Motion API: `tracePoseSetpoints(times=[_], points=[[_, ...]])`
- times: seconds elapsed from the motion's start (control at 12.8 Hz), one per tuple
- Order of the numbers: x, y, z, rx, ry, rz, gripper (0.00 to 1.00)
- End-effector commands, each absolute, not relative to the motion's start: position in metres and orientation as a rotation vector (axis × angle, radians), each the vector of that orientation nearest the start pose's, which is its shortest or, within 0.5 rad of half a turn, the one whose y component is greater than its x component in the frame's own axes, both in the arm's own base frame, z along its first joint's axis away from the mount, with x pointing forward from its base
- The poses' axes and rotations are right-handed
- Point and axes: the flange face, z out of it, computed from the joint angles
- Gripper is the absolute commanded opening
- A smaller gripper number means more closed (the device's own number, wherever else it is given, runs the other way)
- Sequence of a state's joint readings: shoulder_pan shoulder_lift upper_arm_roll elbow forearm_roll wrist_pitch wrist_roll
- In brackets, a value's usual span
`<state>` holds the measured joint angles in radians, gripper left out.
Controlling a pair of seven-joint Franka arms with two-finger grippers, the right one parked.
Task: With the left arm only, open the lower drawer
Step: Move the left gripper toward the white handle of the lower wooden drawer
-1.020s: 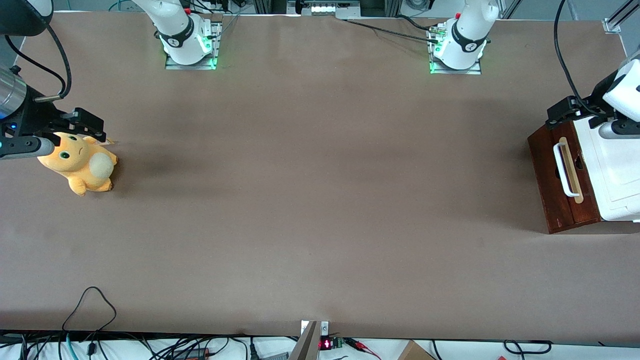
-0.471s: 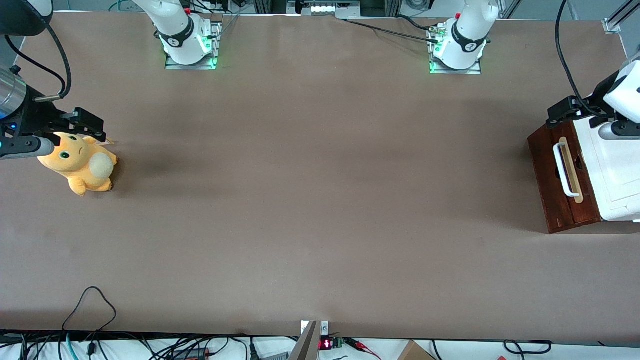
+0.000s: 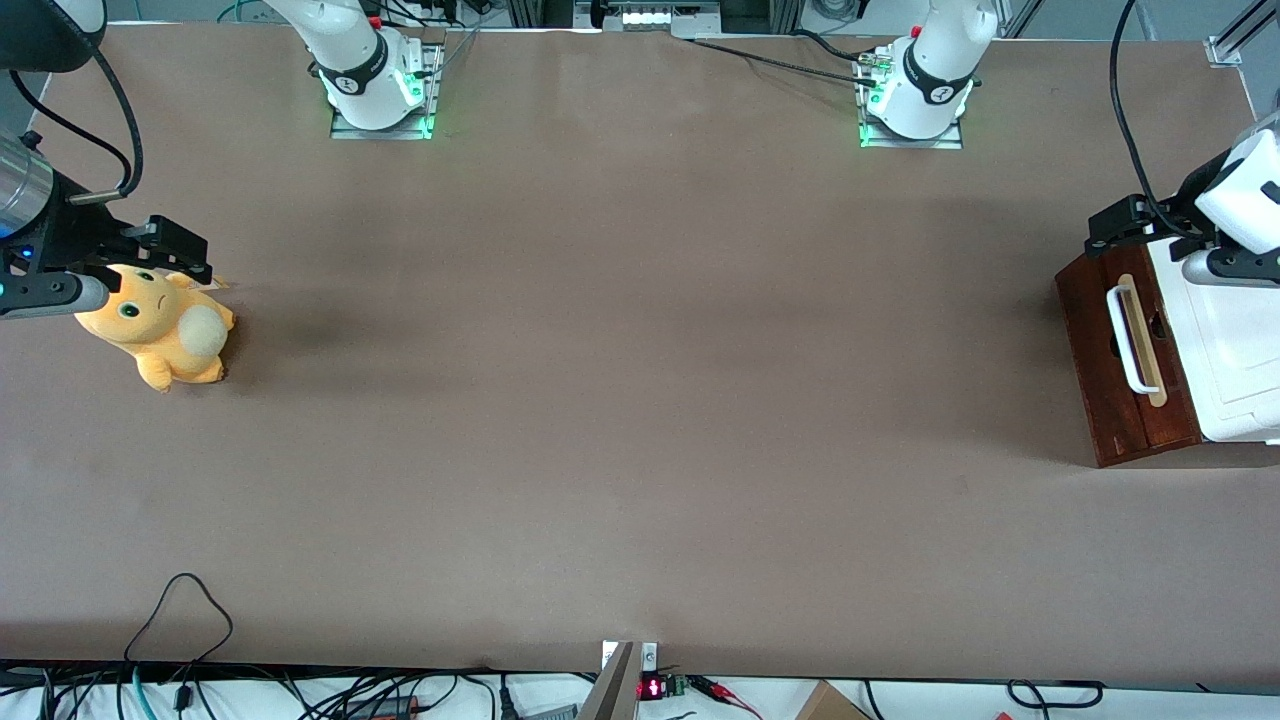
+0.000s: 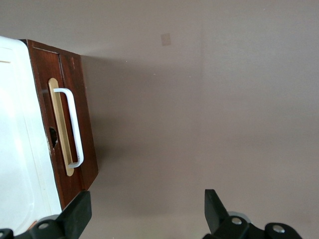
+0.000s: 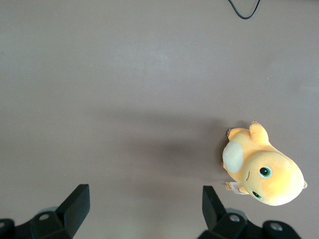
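The left arm's claw, fingers wide apart and holding nothing, has lowered a little above the lower drawer. Its white handle is untouched, so the drawer is shut.

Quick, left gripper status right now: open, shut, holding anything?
Left gripper: open and empty, hanging above the table just in front of the lower drawer, not touching its white handle.

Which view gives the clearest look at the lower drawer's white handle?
The left wrist view: the white handle shows whole and unobstructed on the lower drawer, with the open pincer apart from it above the table. The front view shows the handle smaller, near the frame edge. The right wrist view does not show it.
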<state>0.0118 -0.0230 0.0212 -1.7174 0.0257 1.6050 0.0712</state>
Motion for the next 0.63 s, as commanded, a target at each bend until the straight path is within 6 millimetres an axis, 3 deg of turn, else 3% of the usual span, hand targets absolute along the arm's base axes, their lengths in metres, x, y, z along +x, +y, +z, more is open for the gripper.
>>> tracePoseSetpoints(times=[0.0, 0.24, 0.55], points=[[0.556, -0.008, 0.568, -2.886, 0.107, 0.161, 1.0], [0.564, -0.038, 0.524, -2.482, -0.01, 0.219, 0.97], [0.563, -0.053, 0.426, -2.071, -0.095, 0.196, 0.97]])
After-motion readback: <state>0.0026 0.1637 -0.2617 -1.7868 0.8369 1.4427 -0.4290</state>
